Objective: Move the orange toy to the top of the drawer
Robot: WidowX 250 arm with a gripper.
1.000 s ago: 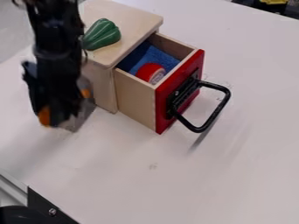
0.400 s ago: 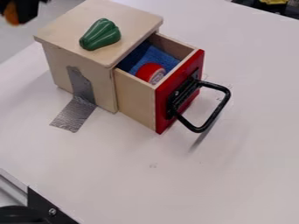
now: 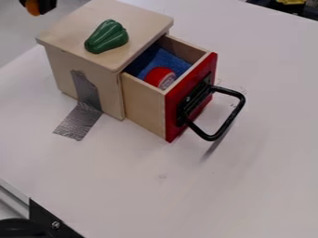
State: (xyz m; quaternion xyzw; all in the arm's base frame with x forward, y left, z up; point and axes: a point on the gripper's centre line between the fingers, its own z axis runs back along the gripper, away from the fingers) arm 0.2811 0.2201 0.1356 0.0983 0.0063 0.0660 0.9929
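The black gripper [image 3: 38, 5] is at the top left corner, up and to the left of the wooden drawer cabinet [image 3: 65, 30], shut on the orange toy [image 3: 32, 7]. Only a small orange part shows beside the black fingers. On the cabinet's flat top lies a green ridged toy [image 3: 107, 37]. The drawer [image 3: 144, 106] stands pulled out toward the right, with its red front and black handle. Inside it are a blue cloth [image 3: 162, 60] and a red round thing [image 3: 160, 76].
Grey tape [image 3: 79, 122] runs from the cabinet's side onto the white table [image 3: 155, 186]. The black handle [image 3: 214, 137] juts out to the right of the drawer. A black bracket [image 3: 53, 223] is at the lower left edge.
From in front of the cabinet's left side, the gripper has gone up to the top left corner with the orange toy, then shifted slightly right. Cabinet and drawer have not moved.
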